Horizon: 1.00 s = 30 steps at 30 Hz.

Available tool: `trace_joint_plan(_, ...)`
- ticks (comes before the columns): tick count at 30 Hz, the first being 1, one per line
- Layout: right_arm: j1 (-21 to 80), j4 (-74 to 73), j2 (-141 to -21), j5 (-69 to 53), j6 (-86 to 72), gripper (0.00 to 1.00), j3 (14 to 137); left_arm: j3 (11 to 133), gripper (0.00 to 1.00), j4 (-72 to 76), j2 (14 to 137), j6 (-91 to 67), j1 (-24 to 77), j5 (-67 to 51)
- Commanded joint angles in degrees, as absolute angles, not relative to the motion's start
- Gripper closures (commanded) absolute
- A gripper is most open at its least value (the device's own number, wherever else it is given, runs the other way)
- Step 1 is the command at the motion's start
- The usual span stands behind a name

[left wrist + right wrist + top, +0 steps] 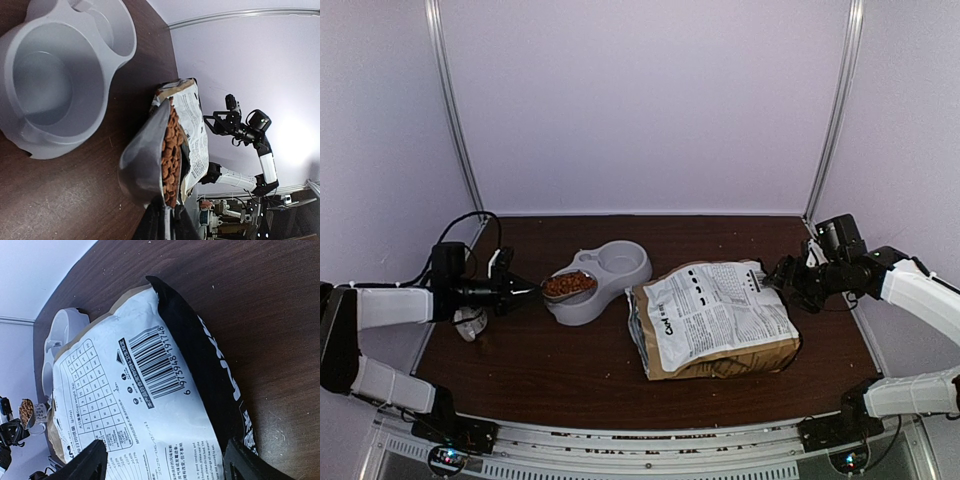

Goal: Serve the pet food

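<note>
- Pet food (568, 284), small reddish-brown pellets, fills the metal scoop (556, 292) to the brim.
- From above, the scoop overlaps the left cup of the grey double bowl (582, 312). How high it sits over that cup cannot be told.
- The left gripper (525, 291) is pinched tight on the scoop's handle, its arm reaching in from the left edge of the table (540, 370).
- In the left wrist view the pet food (171, 150) lies heaped along the scoop (142, 160). The dark fingers (155, 225) are clamped on the handle at the bottom edge.
- Both cups of the bowl (95, 117) look bare inside in that view.
- The brown bag (715, 320) lies flat on the table just right of the bowl, its white printed label facing up.
- The right gripper (782, 275) sits at the bag's far right corner with its jaws spread wide.
- In the right wrist view the two black fingers (85, 462) stand well apart, with the bag (125, 400), its barcode and its black side panel between them. Whether either finger touches the bag cannot be told.
- Far off at the left of that view, the loaded scoop (34, 416) shows beside the bowl (60, 327).
</note>
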<state>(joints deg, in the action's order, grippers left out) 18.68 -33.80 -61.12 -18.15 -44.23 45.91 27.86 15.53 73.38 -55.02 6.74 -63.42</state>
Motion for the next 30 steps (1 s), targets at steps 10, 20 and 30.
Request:
trace_joint_plan(10,19.14,-33.4,-60.53,-17.17,-43.81,0.19,47.74,34.44,1.0,1.17,73.73,-41.95,-0.98,-65.79)
trace_joint_plan(20,19.16,-33.68,-60.56,-16.96,-43.43,0.18,47.77,41.42,1.0,-12.08,77.03,-31.29,-2.05,-61.7)
trace_joint_plan(30,19.16,-33.75,-60.2,-16.88,-43.07,0.19,47.62,44.37,1.0,-13.59,79.24,-30.58,-2.11,-59.26)
